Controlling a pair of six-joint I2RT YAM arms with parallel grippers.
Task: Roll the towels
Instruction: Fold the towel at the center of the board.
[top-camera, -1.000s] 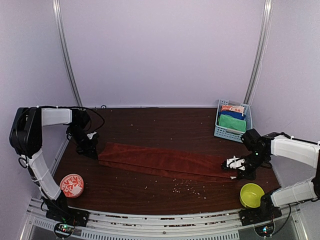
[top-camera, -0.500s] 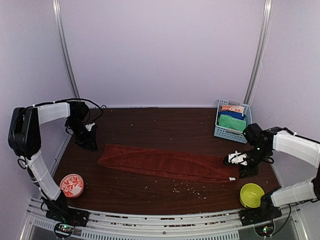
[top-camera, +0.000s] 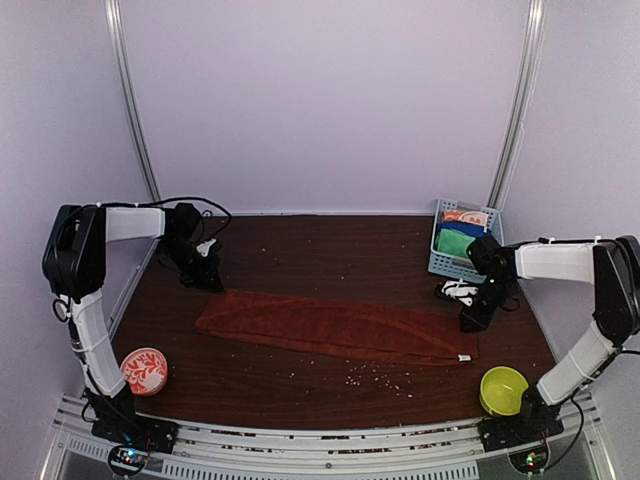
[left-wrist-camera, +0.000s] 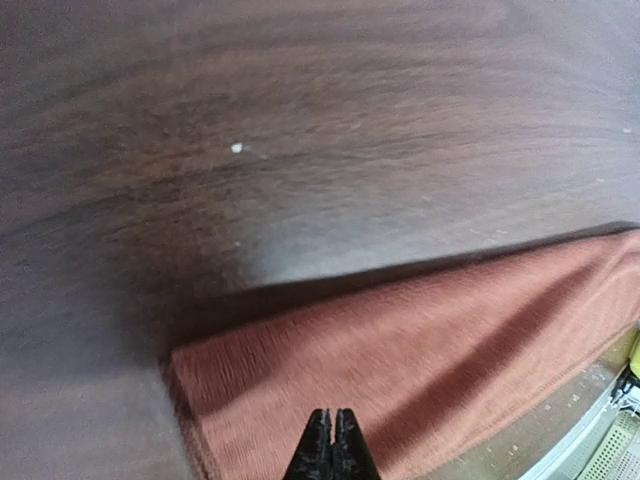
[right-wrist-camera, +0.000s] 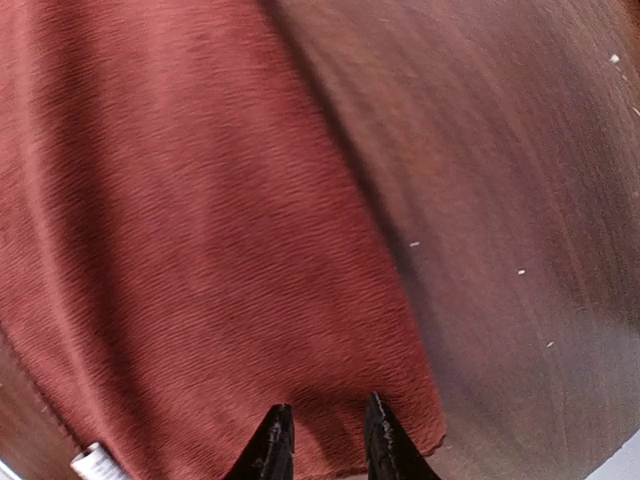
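The rust-red towel lies spread out flat as a long strip across the dark table. My left gripper hovers at the far corner of its left end, and in the left wrist view that gripper is shut and empty just above the towel. At the far edge of the strip's right end is my right gripper. In the right wrist view it stands open over the towel's corner, with nothing between the fingers. A green towel sits folded in the basket.
A pale blue basket with folded cloths stands at the back right. A green bowl sits at the front right and a red patterned bowl at the front left. Crumbs dot the table before the towel.
Both grippers have let go of the towel's ends and drawn toward the far side. The left one has shut again; the right one stays partly open. The towel now lies flat.
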